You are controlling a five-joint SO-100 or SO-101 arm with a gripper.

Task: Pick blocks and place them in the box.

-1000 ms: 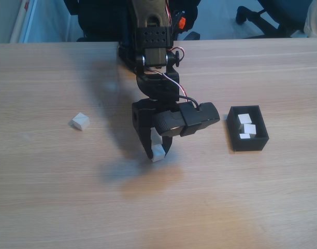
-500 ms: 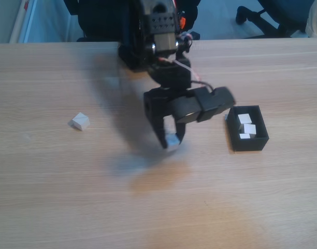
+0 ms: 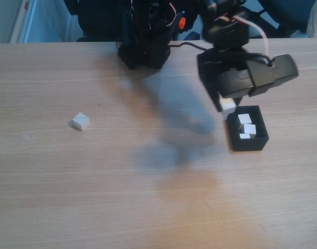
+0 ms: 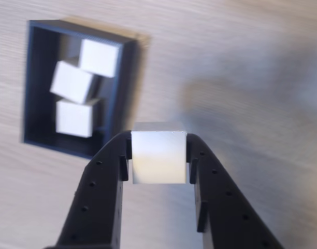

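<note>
The arm (image 3: 226, 31) reaches out from its base (image 3: 143, 49) at the far edge of the table (image 3: 96, 197), stretched toward the right of the fixed view, its wrist bent so the gripper (image 4: 158, 150) points down. The gripper is up off the table, just beside the box (image 3: 247, 142), hanging at the box's far left corner in the fixed view. Its two black fingers (image 4: 104, 176) are pinched on a pale block (image 4: 158, 157), one finger pressing each side, and in the wrist view the block sits square between them. In the fixed view that held block (image 3: 227, 106) peeks out pale under the dark wrist camera (image 3: 257, 75). Inside the box, three blocks (image 4: 78, 85) lie in a loose row, the middle one tilted. In the wrist view the box lies up and left of the held block. Well apart on the left of the fixed view, a lone block (image 3: 80, 121) sits on the bare wood.
</note>
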